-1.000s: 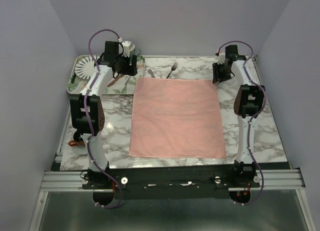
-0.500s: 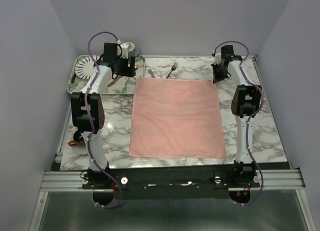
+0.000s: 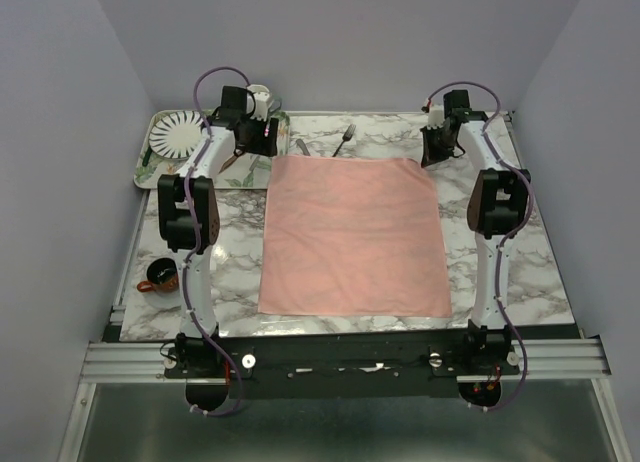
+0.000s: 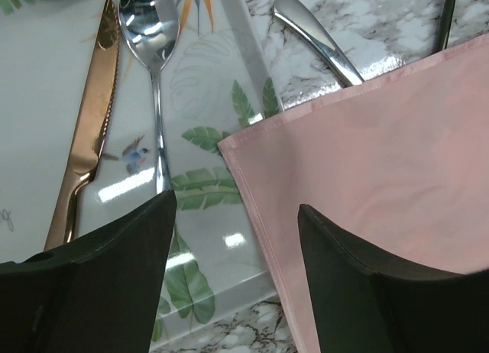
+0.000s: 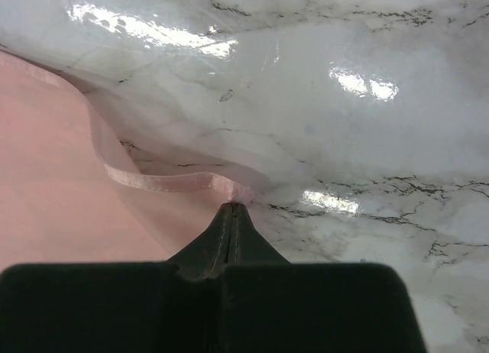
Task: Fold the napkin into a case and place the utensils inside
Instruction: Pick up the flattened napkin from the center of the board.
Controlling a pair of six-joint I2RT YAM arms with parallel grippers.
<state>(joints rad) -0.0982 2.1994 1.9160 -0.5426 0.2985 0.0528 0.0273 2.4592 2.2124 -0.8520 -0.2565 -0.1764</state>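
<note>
Diagonally the fork [image 3: 346,140] lies, tines toward far-right.

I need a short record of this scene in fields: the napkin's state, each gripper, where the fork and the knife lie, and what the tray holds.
napkin: spread flat on the marble table, not folded yet
right gripper: shut, pinching the napkin's far right corner
left gripper: open, above the far left corner, gripping nothing
fork: on the table beyond the napkin's far edge
knife: by the far left corner, one end hidden by the napkin's edge
tray: holds striped plate, spoon, copper-coloured knife
</note>
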